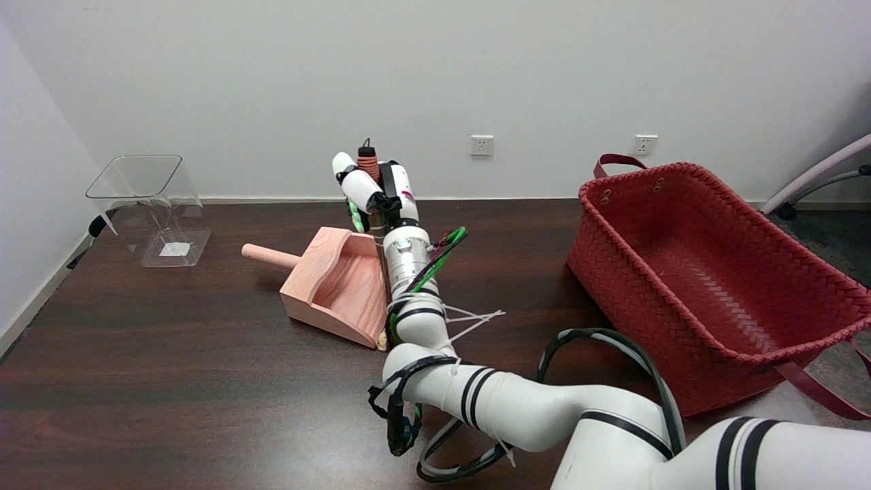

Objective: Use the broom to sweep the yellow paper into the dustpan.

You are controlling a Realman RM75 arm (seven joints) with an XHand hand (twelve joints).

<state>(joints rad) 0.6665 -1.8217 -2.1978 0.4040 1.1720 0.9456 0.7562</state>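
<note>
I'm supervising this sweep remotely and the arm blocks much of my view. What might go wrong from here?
1. The yellow paper is barely visible; most of it may lie behind the white right arm, so a sweep could miss it.
2. The arm runs close along the pink wooden dustpan and might nudge it.
3. The right hand holds a broom handle with an orange-brown wrapped top; the grip is partly hidden, so it may slip.

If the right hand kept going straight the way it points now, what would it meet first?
Probably nothing on the table: the right hand, gripping the broom, points away over the table's far edge toward the white wall. Depth is unclear from this single view.
</note>
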